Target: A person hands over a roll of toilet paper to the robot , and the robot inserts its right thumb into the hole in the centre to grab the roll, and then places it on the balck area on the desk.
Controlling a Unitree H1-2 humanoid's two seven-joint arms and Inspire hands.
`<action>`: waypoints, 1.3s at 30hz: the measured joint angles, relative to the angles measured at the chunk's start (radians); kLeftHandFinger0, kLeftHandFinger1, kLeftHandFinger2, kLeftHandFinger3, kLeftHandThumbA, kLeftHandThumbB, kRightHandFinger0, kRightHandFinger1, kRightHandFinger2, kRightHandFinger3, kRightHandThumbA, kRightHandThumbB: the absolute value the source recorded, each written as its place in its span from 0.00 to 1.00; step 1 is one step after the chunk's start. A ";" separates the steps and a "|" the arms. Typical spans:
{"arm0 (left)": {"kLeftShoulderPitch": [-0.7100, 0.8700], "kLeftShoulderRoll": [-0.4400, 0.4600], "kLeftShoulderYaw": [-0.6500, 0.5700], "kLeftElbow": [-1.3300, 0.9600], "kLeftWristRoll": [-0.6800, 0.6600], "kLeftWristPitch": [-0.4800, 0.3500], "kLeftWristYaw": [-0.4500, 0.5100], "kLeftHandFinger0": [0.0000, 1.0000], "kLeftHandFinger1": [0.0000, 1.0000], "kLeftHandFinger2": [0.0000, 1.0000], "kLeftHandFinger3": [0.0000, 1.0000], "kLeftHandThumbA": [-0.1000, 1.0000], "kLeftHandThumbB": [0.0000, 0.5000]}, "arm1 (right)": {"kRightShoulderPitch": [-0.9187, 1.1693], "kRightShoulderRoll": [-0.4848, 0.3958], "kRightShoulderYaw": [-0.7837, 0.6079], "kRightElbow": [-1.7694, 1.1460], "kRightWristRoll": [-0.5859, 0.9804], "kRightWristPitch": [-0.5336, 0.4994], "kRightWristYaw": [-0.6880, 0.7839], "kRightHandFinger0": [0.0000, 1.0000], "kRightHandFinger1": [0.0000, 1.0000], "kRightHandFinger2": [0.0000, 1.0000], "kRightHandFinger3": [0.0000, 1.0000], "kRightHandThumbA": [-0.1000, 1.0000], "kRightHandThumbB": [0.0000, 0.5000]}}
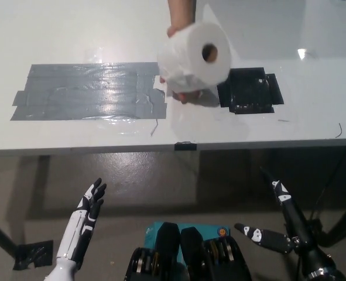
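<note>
A person's hand (178, 26) reaches in from the top and holds a white toilet paper roll (193, 58) over the white desk, its centre hole (210, 53) facing me. The black area (250, 90) lies on the desk just right of the roll. My black right hand (281, 225) is low at the bottom right, below the desk's front edge, open with fingers spread, far from the roll. My white left hand (85, 219) rests at the lower left, open, holding nothing.
A large patch of grey tape (88, 91) covers the left part of the white desk (313, 126). The desk's front edge crosses the picture at mid height, with floor below it. A dark desk leg (0, 237) stands at the lower left.
</note>
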 measured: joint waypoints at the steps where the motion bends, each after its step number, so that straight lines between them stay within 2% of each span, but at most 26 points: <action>1: 0.000 0.000 0.000 0.000 0.000 -0.001 0.000 1.00 1.00 1.00 1.00 1.00 0.37 | -0.001 0.000 -0.007 -0.019 0.008 0.001 0.001 1.00 1.00 1.00 1.00 0.88 0.46; 4: 0.000 0.000 0.000 0.000 0.002 -0.004 0.000 1.00 1.00 1.00 1.00 1.00 0.36 | -0.015 0.001 -0.037 -0.084 0.032 0.009 0.004 1.00 1.00 1.00 1.00 0.90 0.49; 6: 0.000 0.000 0.000 0.000 0.003 -0.005 0.000 1.00 1.00 1.00 1.00 1.00 0.37 | -0.033 0.001 -0.061 -0.136 0.048 0.031 0.006 1.00 1.00 1.00 1.00 0.90 0.39; 8: 0.002 0.000 0.000 0.000 0.004 -0.006 0.000 1.00 1.00 1.00 1.00 1.00 0.35 | -0.079 -0.004 -0.091 -0.211 0.066 0.065 0.010 1.00 1.00 1.00 1.00 0.89 0.37; 10: 0.004 0.000 0.000 0.000 0.005 -0.008 0.000 1.00 1.00 1.00 1.00 1.00 0.33 | -0.134 -0.015 -0.115 -0.249 0.076 0.093 0.014 1.00 1.00 1.00 1.00 0.88 0.39; 12: 0.007 0.000 0.000 0.000 0.006 -0.009 0.000 1.00 1.00 1.00 1.00 1.00 0.32 | -0.202 -0.032 -0.134 -0.257 0.085 0.117 0.017 1.00 1.00 1.00 1.00 0.90 0.41; 13: 0.008 0.000 0.000 0.001 0.006 -0.010 0.000 1.00 1.00 1.00 1.00 1.00 0.32 | -0.227 -0.037 -0.139 -0.252 0.087 0.130 0.018 1.00 1.00 1.00 1.00 0.90 0.39; 14: 0.009 0.000 0.000 0.001 0.007 -0.011 0.000 1.00 1.00 1.00 1.00 1.00 0.30 | -0.262 -0.044 -0.145 -0.247 0.089 0.142 0.019 1.00 1.00 1.00 1.00 0.90 0.30; 16: 0.012 0.000 0.000 0.001 0.008 -0.014 0.000 1.00 1.00 1.00 1.00 1.00 0.30 | -0.326 -0.054 -0.154 -0.224 0.098 0.172 0.022 1.00 1.00 1.00 1.00 0.91 0.27; 21: 0.012 0.000 0.000 0.000 0.011 -0.014 0.000 1.00 1.00 1.00 1.00 1.00 0.32 | -0.481 -0.082 -0.158 -0.099 0.109 0.253 0.047 1.00 1.00 1.00 1.00 0.92 0.35; 25: 0.012 0.000 0.000 0.000 0.011 -0.014 0.000 1.00 1.00 1.00 1.00 1.00 0.33 | -0.605 -0.119 -0.145 0.030 0.104 0.309 0.077 1.00 1.00 1.00 1.00 1.00 0.61; 32: 0.012 0.000 0.000 0.000 0.012 -0.014 0.000 1.00 1.00 1.00 1.00 1.00 0.37 | -0.816 -0.202 -0.048 0.260 0.098 0.455 0.184 1.00 1.00 1.00 1.00 1.00 0.73; 33: 0.012 0.000 0.000 -0.001 0.013 -0.014 0.000 1.00 1.00 1.00 1.00 1.00 0.37 | -0.843 -0.207 -0.041 0.290 0.098 0.468 0.197 1.00 1.00 1.00 1.00 1.00 0.63; 34: 0.012 0.000 0.000 -0.001 0.013 -0.014 0.000 1.00 1.00 1.00 1.00 1.00 0.36 | -0.870 -0.213 -0.029 0.332 0.098 0.482 0.209 1.00 1.00 1.00 1.00 0.98 0.63; 37: 0.011 0.000 0.000 0.000 0.014 -0.014 0.000 1.00 1.00 1.00 1.00 1.00 0.35 | -0.964 -0.215 -0.004 0.497 0.095 0.480 0.238 1.00 1.00 1.00 1.00 1.00 0.64; 39: 0.009 0.000 0.000 0.000 0.014 -0.014 0.000 1.00 1.00 1.00 1.00 1.00 0.34 | -1.021 -0.215 0.021 0.604 0.087 0.474 0.259 1.00 1.00 1.00 1.00 1.00 0.58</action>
